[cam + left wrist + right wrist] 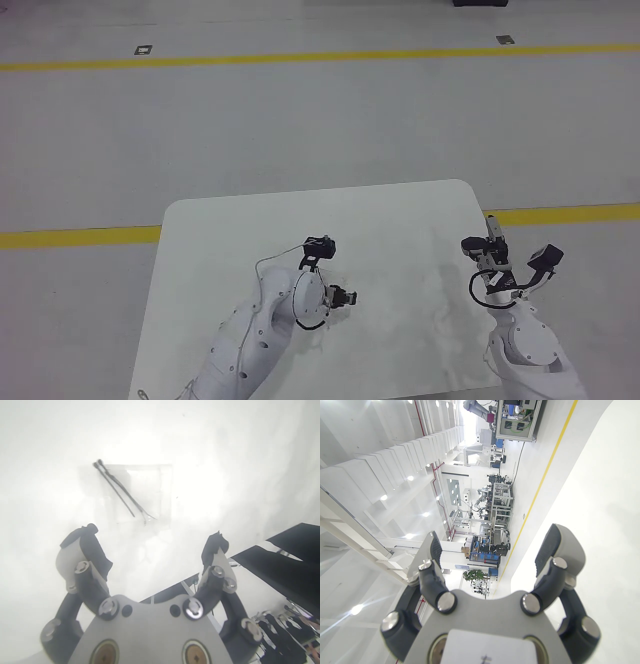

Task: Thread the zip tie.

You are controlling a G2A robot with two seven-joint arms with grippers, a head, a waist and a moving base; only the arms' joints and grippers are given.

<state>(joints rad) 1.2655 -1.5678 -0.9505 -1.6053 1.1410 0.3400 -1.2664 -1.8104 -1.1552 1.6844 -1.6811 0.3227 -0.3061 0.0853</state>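
White round-cornered tabletop (400, 220) on pale grey floor (300, 130) w/ yellow stripes (300, 57). Thin black zip ties (110, 484) across faint clear square (150, 482). L gripper (153, 536), R gripper (495, 540): fingers apart, empty.

Bright, even overhead light fills the top view. The white rounded table (250, 230) is lit uniformly, with only faint grey mottling on its surface. The left wrist view is badly overexposed. A milky glare washes over it, strongest near the middle, but the thin black zip ties (120, 492) still look dark. In the right wrist view, round ceiling lamps (410, 478) throw star-shaped flares across the bright hall, and the yellow floor line (545, 472) bows slightly with wide-angle distortion.
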